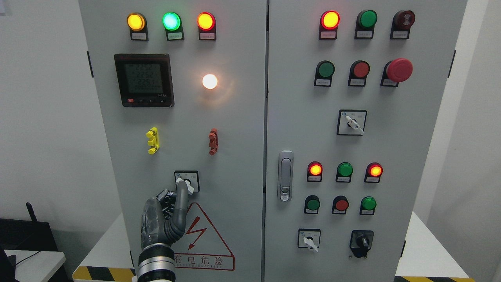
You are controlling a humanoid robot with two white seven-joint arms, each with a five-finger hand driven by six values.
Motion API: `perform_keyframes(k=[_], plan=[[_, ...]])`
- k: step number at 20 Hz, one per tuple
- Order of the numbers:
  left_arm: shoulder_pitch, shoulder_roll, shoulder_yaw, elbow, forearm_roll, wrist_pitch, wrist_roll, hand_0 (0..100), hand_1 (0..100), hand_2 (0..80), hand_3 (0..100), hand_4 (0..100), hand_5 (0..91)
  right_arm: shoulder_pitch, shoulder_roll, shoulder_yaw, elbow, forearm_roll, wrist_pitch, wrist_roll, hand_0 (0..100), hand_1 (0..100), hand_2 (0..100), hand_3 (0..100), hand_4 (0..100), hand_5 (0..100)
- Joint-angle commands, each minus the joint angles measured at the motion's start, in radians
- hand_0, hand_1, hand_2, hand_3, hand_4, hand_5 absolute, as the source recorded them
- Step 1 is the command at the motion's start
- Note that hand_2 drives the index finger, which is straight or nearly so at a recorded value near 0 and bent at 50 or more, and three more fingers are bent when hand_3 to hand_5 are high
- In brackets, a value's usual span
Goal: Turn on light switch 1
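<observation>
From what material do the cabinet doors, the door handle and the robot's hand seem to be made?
Cabinet doors: probably painted sheet metal; flat, matt light grey, with a thin seam between the doors.
Door handle: looks like polished or chromed metal; silvery with bright reflections.
Left hand: dark grey fingers, likely plastic or rubber with a dull sheen; the wrist ring looks like shiny metal.
</observation>
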Motion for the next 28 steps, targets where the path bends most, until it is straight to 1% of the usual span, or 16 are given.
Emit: perform_keyframes(k=[1,5,7,8,10,11,12,14,15,17,18,19,21,23,25,28], plan=[[0.045,0.001,0.013,-0.049,-0.001,-0.018,0.000,28,18,62.1,78,88,82.4,0.000,0.000,0.020,0.000,-0.026,0.000,0.001,12,39,0,0,0,0],[0.103,-0.001,0.060,-0.071,0.001,-0.110,-0.007,27,18,62.1,78,88,82.1,0.000,0.000,0.020,0.000,-0.026,0.000,0.001,12,39,0,0,0,0],[0.143,-0.001,0.095,-0.071,-0.001,-0.165,-0.039,26,18,62.3,80,90,81.5,0.000,0.000,0.020,0.000,-0.026,0.000,0.001,12,39,0,0,0,0],[0.167,0.002,0.115,-0.069,0.001,-0.207,-0.065,25,18,61.9,82,91,81.2,0.000,0.000,0.020,0.000,-0.026,0.000,0.001,12,39,0,0,0,0],[0.239,0.014,0.161,-0.065,0.006,-0.346,-0.143,24,16,60.2,84,91,79.1,0.000,0.000,0.020,0.000,-0.026,0.000,0.001,12,39,0,0,0,0],[0.282,0.015,0.189,-0.062,0.007,-0.415,-0.185,22,14,56.3,83,90,71.8,0.000,0.000,0.020,0.001,-0.026,0.000,0.001,12,39,0,0,0,0],[0.324,0.016,0.214,-0.057,0.009,-0.472,-0.209,21,13,53.3,82,89,68.7,0.000,0.000,0.020,0.000,-0.026,0.000,0.001,12,39,0,0,0,0],[0.394,0.021,0.272,-0.031,0.030,-0.564,-0.254,16,9,45.9,75,83,51.9,0.000,0.000,0.020,0.000,-0.026,0.000,0.001,12,39,0,0,0,0],[0.425,0.025,0.304,-0.014,0.051,-0.602,-0.269,15,7,43.6,73,81,48.0,0.000,0.000,0.020,0.000,-0.026,0.000,0.001,12,39,0,0,0,0],[0.494,0.033,0.362,0.018,0.079,-0.664,-0.294,14,2,33.9,60,68,35.1,0.000,0.000,0.020,0.000,-0.026,0.000,0.001,12,39,0,0,0,0],[0.525,0.037,0.399,0.041,0.084,-0.692,-0.311,14,1,31.0,57,65,32.3,0.000,0.000,0.020,0.000,-0.026,0.000,0.001,12,39,0,0,0,0],[0.561,0.039,0.443,0.071,0.084,-0.728,-0.328,13,0,22.6,48,57,26.4,0.000,0.000,0.020,0.000,-0.026,0.000,0.001,12,39,0,0,0,0],[0.637,0.041,0.511,0.159,0.085,-0.831,-0.360,13,0,15.9,41,52,24.6,0.000,0.000,0.020,0.000,-0.026,0.000,0.001,12,39,0,0,0,0],[0.694,0.051,0.591,0.269,0.085,-0.926,-0.369,12,0,9.1,33,45,22.2,0.000,0.000,0.020,0.000,-0.026,0.000,0.001,12,39,0,0,0,0],[0.721,0.057,0.655,0.413,0.085,-0.971,-0.369,11,0,5.3,28,39,20.0,0.000,0.000,0.020,0.000,-0.026,0.000,0.001,12,39,0,0,0,0],[0.734,0.065,0.744,0.690,0.094,-0.994,-0.375,11,0,4.1,23,34,17.3,0.000,0.000,0.020,0.000,-0.026,0.000,0.001,12,39,0,0,0,0]])
